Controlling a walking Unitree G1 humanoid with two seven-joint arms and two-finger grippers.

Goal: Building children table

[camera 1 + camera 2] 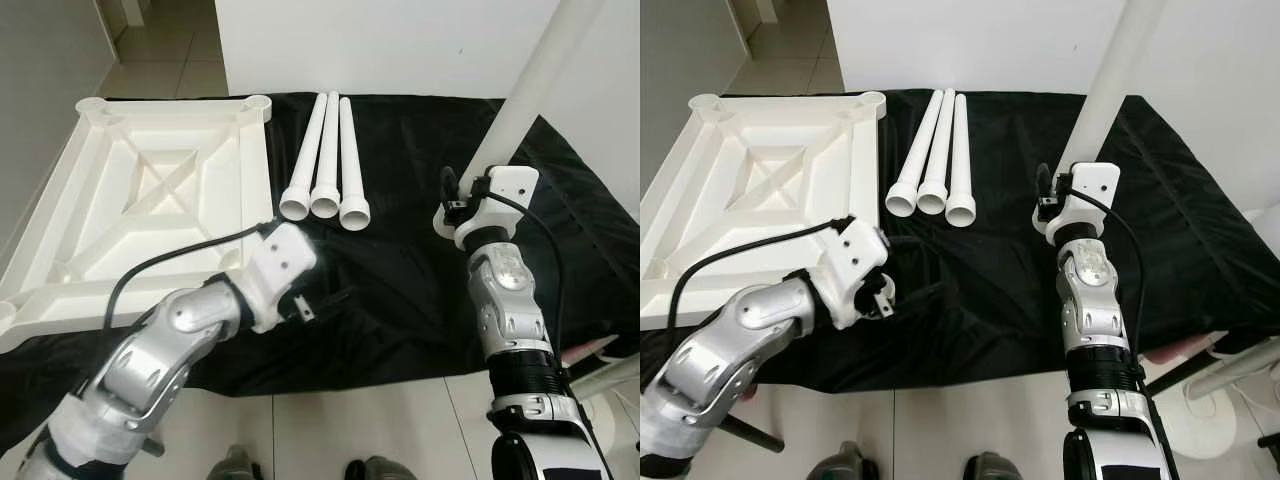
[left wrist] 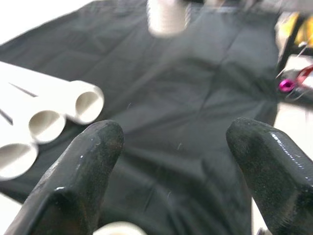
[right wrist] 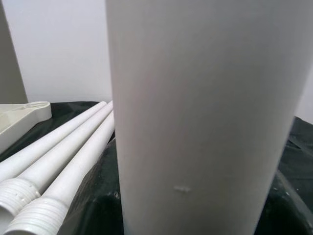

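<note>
**White leg lifted, three more waiting beside the upturned top**

White plastic throughout: the table top [image 1: 160, 190] lies upside down on a black cloth [image 1: 420, 290], ribbed underside up, with a round socket [image 1: 257, 102] at each visible corner. Just beside its right edge, three table legs [image 1: 325, 160] lie side by side, touching, threaded ends toward the robot.

Right gripper [image 1: 470, 205] sits over the cloth, well right of the lying legs, and carries a fourth leg [image 1: 530, 80] standing nearly upright, leaning a little right and running out of the top of the frame. Its fingers are on either side of the leg, gripping it and holding it off the cloth. In the right wrist view the leg [image 3: 205, 117] is close against the camera.

Left gripper [image 2: 171, 161] hovers low over the cloth near the table top's near right corner, fingers spread wide, nothing between them.

Step in hand, as judged: carrying the first leg to a socket. No leg is fitted yet, so the build is barely begun.

Next move calls for swinging the leg left across the lying legs, aiming the threaded end squarely down at a corner socket, then twisting it in. The left gripper could steady the top.
</note>
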